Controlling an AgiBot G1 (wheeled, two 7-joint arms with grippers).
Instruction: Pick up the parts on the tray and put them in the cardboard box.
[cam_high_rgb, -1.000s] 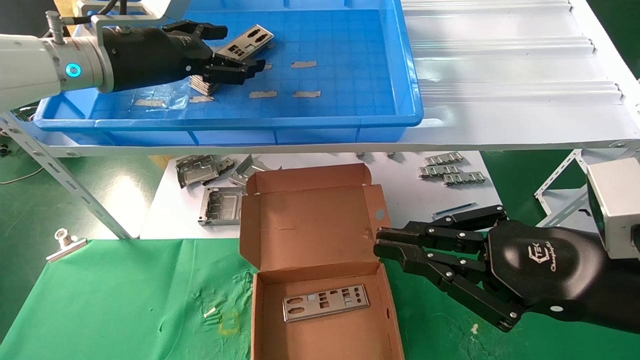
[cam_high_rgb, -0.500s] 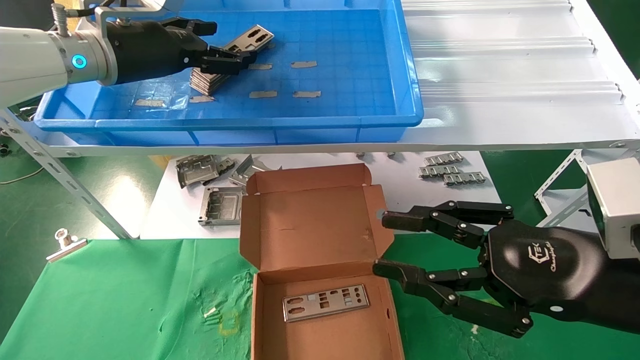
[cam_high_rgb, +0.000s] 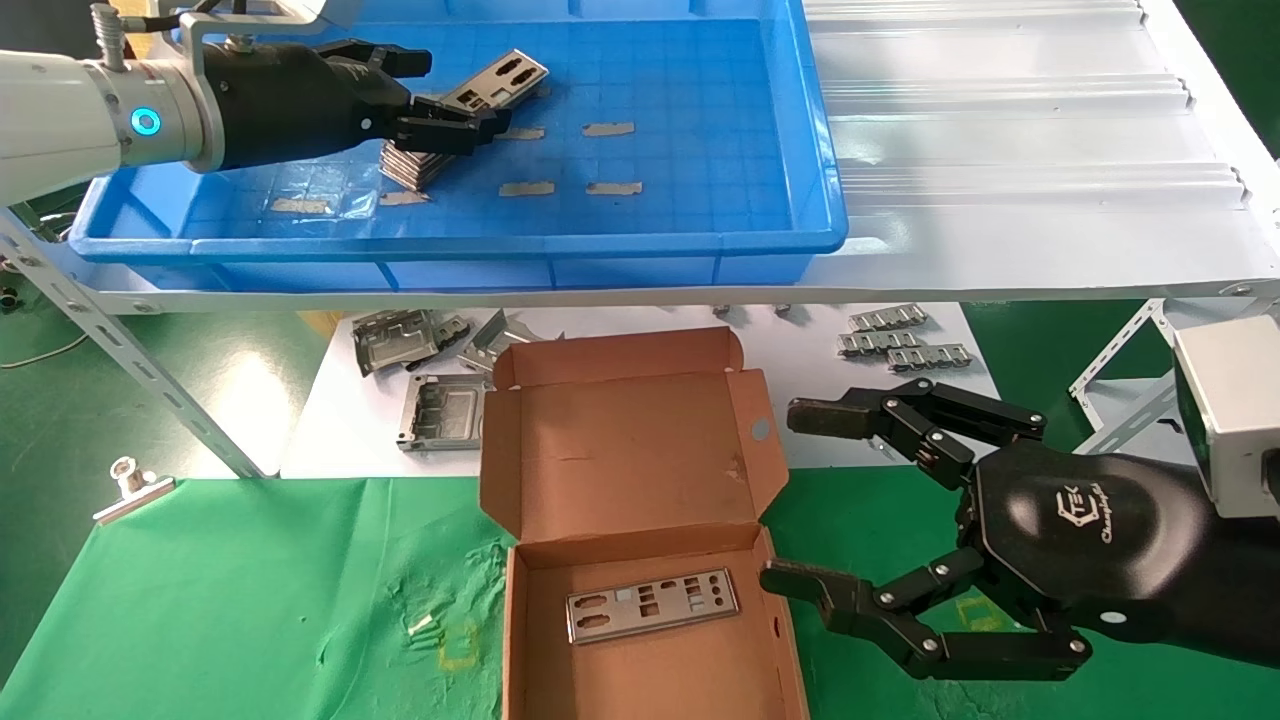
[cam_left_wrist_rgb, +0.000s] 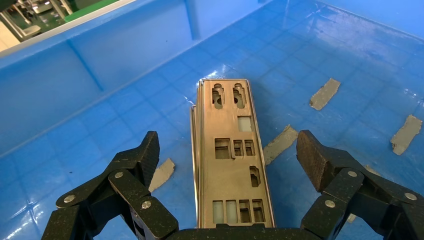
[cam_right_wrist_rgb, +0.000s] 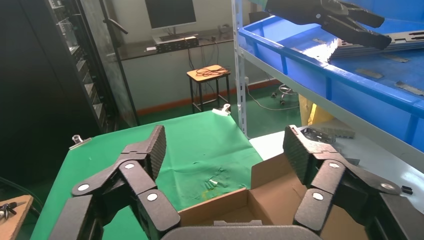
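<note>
A stack of silvery parts (cam_high_rgb: 497, 80) lies in the blue tray (cam_high_rgb: 640, 243) on the upper shelf. My left gripper (cam_high_rgb: 450, 95) is open over that stack. In the left wrist view the top part (cam_left_wrist_rgb: 230, 155) runs lengthwise between the open left gripper (cam_left_wrist_rgb: 230, 152) fingers, which do not touch it. The cardboard box (cam_high_rgb: 620, 440) stands open on the green cloth, with one part (cam_high_rgb: 652, 604) flat on its floor. My right gripper (cam_high_rgb: 793, 497) is wide open beside the box's right wall, holding nothing. The right wrist view shows the right gripper (cam_right_wrist_rgb: 227, 147) beside the box (cam_right_wrist_rgb: 280, 200).
Bent grey brackets (cam_high_rgb: 420, 370) and small ridged strips (cam_high_rgb: 900, 340) lie on the white surface behind the box. A white corrugated panel (cam_high_rgb: 1000, 130) sits to the right of the tray. A metal clip (cam_high_rgb: 130, 485) holds the green cloth at the left.
My right gripper has gone from shut to wide open beside the box. My left gripper has drawn back a little over the stack, still open.
</note>
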